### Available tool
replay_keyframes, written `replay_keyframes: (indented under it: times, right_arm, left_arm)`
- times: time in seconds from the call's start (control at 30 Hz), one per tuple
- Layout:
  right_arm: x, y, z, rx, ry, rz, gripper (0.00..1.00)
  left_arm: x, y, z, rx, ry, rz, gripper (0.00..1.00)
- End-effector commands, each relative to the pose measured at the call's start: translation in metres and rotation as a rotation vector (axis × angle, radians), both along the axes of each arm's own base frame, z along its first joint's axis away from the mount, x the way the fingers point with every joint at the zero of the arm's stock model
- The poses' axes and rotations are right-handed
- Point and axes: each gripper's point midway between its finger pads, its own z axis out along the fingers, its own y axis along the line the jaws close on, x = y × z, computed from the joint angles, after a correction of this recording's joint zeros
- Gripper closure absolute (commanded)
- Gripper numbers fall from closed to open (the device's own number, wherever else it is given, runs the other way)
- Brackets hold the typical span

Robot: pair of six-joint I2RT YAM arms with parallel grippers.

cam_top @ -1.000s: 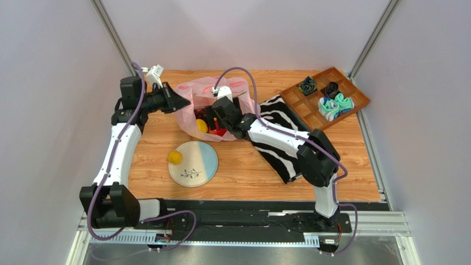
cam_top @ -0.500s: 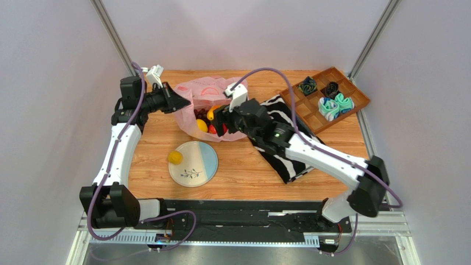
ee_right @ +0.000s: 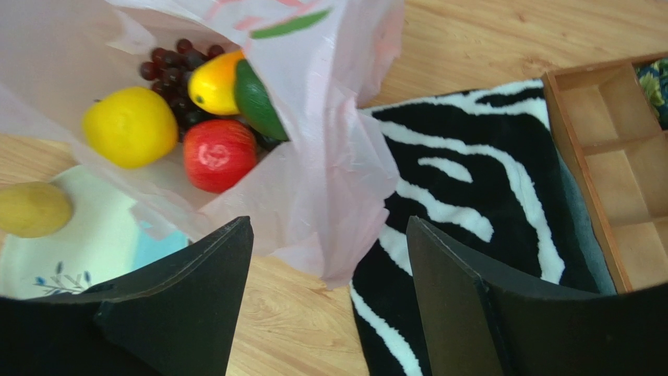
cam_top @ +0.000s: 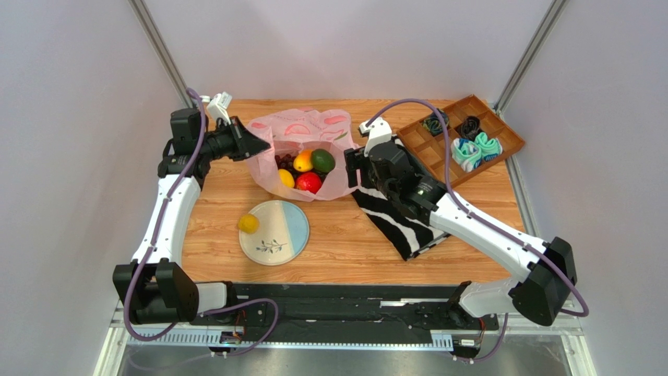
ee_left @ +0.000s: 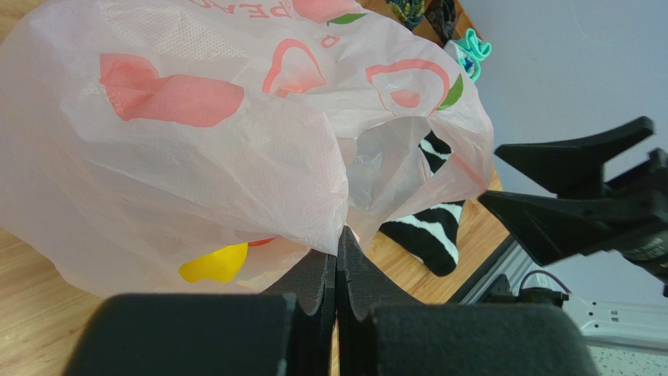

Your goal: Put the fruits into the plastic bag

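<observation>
**Q:** What were the left jaws doing?

**A:** The left jaws were clenched on a fold of the plastic bag [ee_left: 196, 157], pinching the thin pink film at the rim on the bag's left side. Judging by the pose, that grip held the rim up so the mouth gaped toward the other arm.

**Q:** And the right jaws?

**A:** The right jaws were released and spread wide with nothing between them. They hung just beside the bag's right edge, over the zebra-striped cloth [ee_right: 470, 180] and a strip of bare bench [cam_top: 219, 188].

**Q:** Where were the fruits?

**A:** 5 lay inside the bag, crowded together and touching. They were a lemon [ee_right: 129, 127], a red fruit [ee_right: 219, 154], a mango [ee_right: 213, 82], a green oval fruit [ee_right: 259, 102] and a grape bunch [ee_right: 168, 63]. The second lemon [cam_top: 248, 224] sat outside, at the left rim of the plate [cam_top: 282, 235], which lay on the bench between the bag and the arm bases.

**Q:** So what was left to do?

**A:** Probably only that 1 lemon. Open, empty jaws on the right suited a reach for it, while the left grip served to hold the mouth open. The film looked limp, so it could sag over the opening or slip from the pinch.

**Q:** Anything else nearby?

**A:** A wooden tray [cam_top: 439, 149] with rolled cloth bundles [cam_top: 470, 149] stood at the far right corner, apart from the bag.
</observation>
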Motion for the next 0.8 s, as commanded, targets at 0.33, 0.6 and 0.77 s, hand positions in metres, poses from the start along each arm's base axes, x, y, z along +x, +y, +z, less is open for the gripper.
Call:
replay_keyframes:
  times: [0.33, 0.6, 0.77]
  right_arm:
    - [0.033, 0.011, 0.001, -0.015, 0.018, 0.006, 1.00]
    - [0.063, 0.023, 0.144, 0.037, -0.289, 0.017, 1.00]
    - [0.089, 0.043, 0.126, -0.006, -0.269, 0.040, 1.00]
  left_arm:
    - [0.009, -0.001, 0.020, -0.013, -0.063, -0.011, 1.00]
    - [0.025, 0.024, 0.124, -0.206, -0.212, 0.041, 1.00]
    - [0.040, 0.035, 0.131, -0.163, -0.230, 0.064, 1.00]
